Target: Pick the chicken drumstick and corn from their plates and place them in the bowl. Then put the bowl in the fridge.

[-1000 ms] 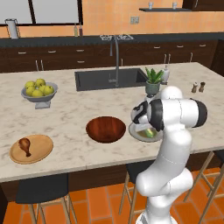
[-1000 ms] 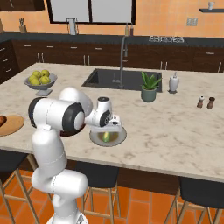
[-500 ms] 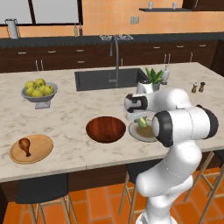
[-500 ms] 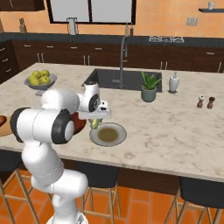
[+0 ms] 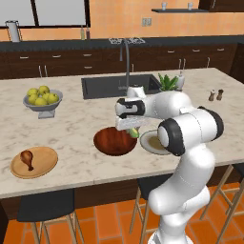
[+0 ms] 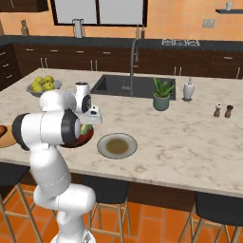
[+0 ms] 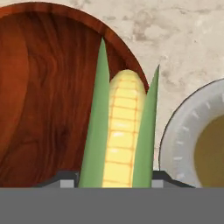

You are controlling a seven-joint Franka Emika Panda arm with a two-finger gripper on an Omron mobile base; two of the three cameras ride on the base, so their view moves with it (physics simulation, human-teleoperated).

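1. The robot's hand (image 5: 132,129) is clenched on the short yellow corn cob with green husk leaves (image 7: 121,131), holding it off the table.
2. From the hand view, the cob hangs over the rim of the round, dark reddish-brown wooden bowl (image 7: 48,96) — on the side that faces the grey ceramic plate with the olive centre (image 7: 192,140).
3. That bowl (image 5: 114,141) sits near the front edge of the pale marble table (image 5: 76,124), about midway along it, with the grey plate (image 5: 152,142) just beside it and bare.
4. The small reddish-brown chicken drumstick (image 5: 27,157) lies on the flat light-tan wooden plate (image 5: 43,164), close to the front left corner of the table — well apart from the bowl.
5. A grey footed bowl of yellow-green fruit (image 5: 42,98) stands further back on the left side.
6. A potted green plant (image 6: 161,94) stands by the dark sink (image 6: 133,85) at the back edge.
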